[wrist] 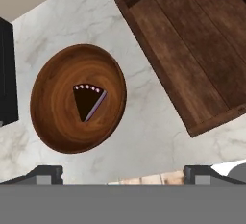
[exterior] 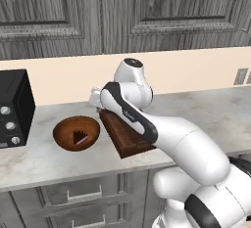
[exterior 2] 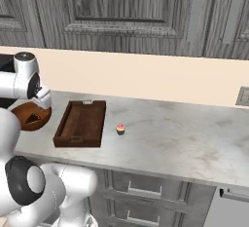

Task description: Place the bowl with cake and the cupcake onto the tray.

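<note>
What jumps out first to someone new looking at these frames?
The white arm sweeps across the counter, its open claw hanging above the wooden bowl with its dark cake slice. Right beside the bowl sits the bare dark wooden tray. A tiny pink cupcake stands alone on the marble just past the tray's far side.

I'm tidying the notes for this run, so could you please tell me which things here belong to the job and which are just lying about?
Belong to the job:
- bowl with cake
- cupcake
- tray
- gripper, open above the counter

Just lying about:
- black oven
- wall socket
</note>
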### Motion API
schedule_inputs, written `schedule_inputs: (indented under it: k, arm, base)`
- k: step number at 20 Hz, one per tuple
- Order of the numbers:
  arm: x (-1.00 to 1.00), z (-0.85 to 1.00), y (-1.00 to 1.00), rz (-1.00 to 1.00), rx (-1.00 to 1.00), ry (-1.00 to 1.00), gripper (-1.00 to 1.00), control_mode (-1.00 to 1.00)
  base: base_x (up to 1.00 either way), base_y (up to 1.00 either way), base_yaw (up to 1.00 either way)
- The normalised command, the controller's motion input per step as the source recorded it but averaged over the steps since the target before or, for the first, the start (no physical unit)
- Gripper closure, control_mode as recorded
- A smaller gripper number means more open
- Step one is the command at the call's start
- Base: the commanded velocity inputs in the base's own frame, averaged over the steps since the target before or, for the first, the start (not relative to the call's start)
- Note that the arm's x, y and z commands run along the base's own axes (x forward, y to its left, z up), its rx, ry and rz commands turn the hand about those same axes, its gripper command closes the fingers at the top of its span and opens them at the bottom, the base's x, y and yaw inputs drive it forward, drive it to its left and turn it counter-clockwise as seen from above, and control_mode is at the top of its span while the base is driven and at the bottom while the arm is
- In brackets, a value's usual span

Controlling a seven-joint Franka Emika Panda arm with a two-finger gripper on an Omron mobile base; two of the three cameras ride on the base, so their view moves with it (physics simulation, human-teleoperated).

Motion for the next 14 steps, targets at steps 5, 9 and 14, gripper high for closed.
schedule_inputs:
  k: [5, 9, 14]
  arm:
    - [0.24, -0.12, 0.08, -0.02, 0.0, 0.0, -1.0, -1.0]
    - [0.25, -0.12, 0.06, -0.02, 0.0, 0.0, -1.0, -1.0]
    - [0.15, -0.13, 0.02, -0.02, 0.0, 0.0, -1.0, -1.0]
  base:
    - [0.0, 0.0, 0.0]
    - [0.0, 0.0, 0.0]
    - [0.0, 0.0, 0.0]
